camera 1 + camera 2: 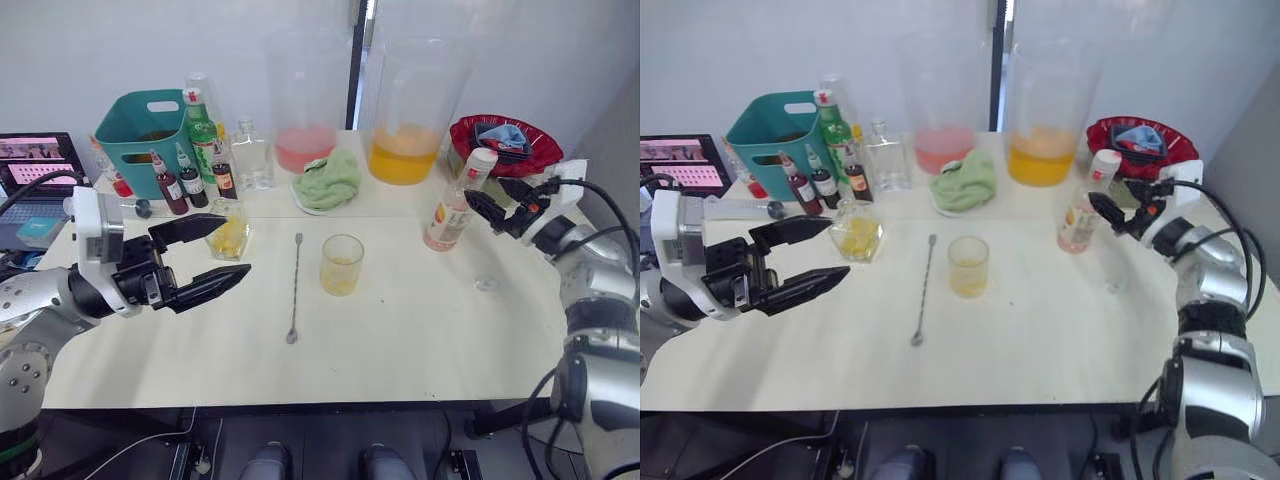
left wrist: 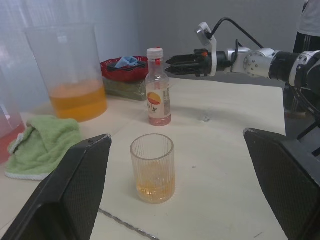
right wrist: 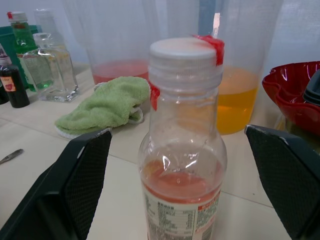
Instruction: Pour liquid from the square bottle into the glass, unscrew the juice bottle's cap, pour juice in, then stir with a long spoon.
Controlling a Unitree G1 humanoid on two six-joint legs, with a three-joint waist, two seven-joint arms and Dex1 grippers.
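Left pincer (image 1: 205,258) hangs high with fingers spread wide; right pincer (image 1: 487,205) reaches forward, fingers parted

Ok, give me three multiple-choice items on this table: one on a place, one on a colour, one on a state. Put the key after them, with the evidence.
1. Where does the long spoon lie?
A. Inside the glass
B. Flat on the table, on the robot's left of the glass
C. In the teal basket

2. What colour is the cloth at the back of the table?
A. Green
B. Blue
C. White

3. How does the juice bottle stand?
A. Tipped over, cap off
B. Upright, cap on, nothing gripping it
C. Lifted by the left gripper

Key:
1 B, the spoon rests on the table beside the glass.
2 A, it is a crumpled green cloth.
3 B, the white cap sits on the upright bottle and the open right gripper flanks it without touching.
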